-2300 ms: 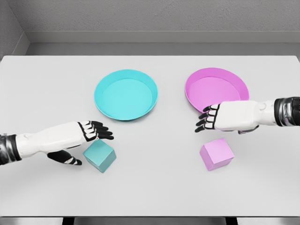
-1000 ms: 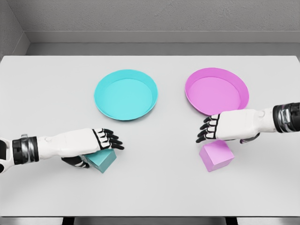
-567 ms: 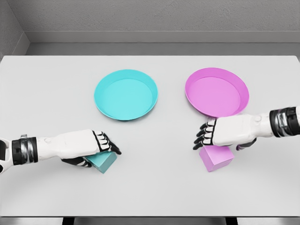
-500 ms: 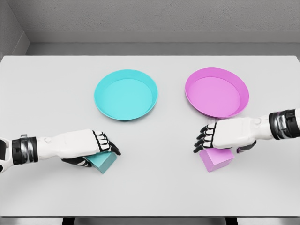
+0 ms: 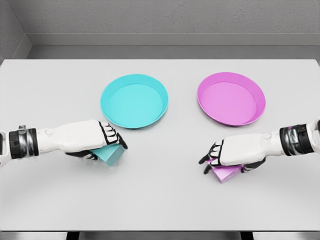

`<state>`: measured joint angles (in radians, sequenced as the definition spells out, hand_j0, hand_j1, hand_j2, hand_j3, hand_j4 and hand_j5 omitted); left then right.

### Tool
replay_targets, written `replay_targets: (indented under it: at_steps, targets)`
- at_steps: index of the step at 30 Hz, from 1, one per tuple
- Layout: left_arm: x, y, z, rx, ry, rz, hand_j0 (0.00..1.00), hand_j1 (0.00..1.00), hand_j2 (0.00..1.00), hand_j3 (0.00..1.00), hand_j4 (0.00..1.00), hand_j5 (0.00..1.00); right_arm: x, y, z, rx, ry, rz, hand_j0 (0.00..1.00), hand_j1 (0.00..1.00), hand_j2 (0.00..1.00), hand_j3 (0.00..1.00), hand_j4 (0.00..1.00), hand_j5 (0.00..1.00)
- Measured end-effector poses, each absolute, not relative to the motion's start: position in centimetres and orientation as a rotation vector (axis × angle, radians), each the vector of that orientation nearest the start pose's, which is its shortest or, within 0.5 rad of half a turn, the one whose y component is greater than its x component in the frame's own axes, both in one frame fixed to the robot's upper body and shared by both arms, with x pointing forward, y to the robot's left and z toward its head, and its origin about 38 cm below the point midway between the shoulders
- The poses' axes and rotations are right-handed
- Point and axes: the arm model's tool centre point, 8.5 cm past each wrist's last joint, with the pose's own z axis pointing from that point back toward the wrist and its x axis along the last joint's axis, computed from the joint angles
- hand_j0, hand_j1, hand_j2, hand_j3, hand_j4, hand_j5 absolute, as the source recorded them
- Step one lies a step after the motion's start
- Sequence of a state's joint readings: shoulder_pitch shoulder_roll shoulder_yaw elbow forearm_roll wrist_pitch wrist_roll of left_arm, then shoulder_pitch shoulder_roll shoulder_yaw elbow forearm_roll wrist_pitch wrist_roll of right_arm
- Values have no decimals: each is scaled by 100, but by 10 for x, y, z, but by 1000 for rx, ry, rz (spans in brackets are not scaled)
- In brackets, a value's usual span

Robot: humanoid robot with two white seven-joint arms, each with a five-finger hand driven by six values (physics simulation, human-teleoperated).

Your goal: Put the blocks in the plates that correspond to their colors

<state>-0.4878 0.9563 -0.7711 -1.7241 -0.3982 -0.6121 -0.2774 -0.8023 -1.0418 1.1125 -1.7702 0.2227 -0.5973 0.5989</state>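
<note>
Head view, nearest first: the right hand (image 5: 231,156) lies over the pink cube-shaped block (image 5: 226,173), its white palm covering most of the block's top, so only the block's near face and lower corner show beneath it. Its black fingers (image 5: 209,159) curl down over the block's left side and the thumb wraps the right side, so the hand grips the block, which sits low on the flat white worktop (image 5: 160,200) (contact with the surface cannot be made out). The right arm comes in from the picture's right edge.

A little farther back on the left, the left hand (image 5: 92,140) covers the teal cube-shaped block (image 5: 112,155). Its fingers (image 5: 112,137) are closed over the block's top and far edge, with the thumb tucked against the near left side; the block's right corner sticks out past the fingers. This block appears tilted, and whether it touches the worktop cannot be told.

Farther away stand 2 round shallow plates, both with nothing in them. The teal round plate (image 5: 111,118) is beyond the left hand, its near rim close to the knuckles. The pink round plate (image 5: 205,109) is to the right, well apart from the pink block.
</note>
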Motion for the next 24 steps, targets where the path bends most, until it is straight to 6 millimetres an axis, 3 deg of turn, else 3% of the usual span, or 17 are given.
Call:
replay_targets:
  at_steps: [3, 11, 19, 24]
  targets:
    - [361, 262, 192, -284, 2106, 2850, 39, 39, 39, 39, 39, 39, 341, -260, 185, -113, 1586, -3199, 61, 61, 61, 61, 61, 61]
    - [407, 258, 221, -445, 2182, 2766, 39, 39, 39, 39, 39, 39, 345, -264, 191, -68, 1601, -3177, 54, 54, 54, 54, 54, 54]
    - [457, 247, 230, -541, 2299, 2725, 39, 39, 39, 39, 39, 39, 375, -282, 233, 79, 1845, -3115, 54, 54, 54, 54, 54, 54]
    - [477, 226, 213, -549, 2304, 2784, 44, 44, 44, 44, 44, 44, 410, -299, 264, 250, 2056, -3040, 54, 54, 54, 54, 54, 54]
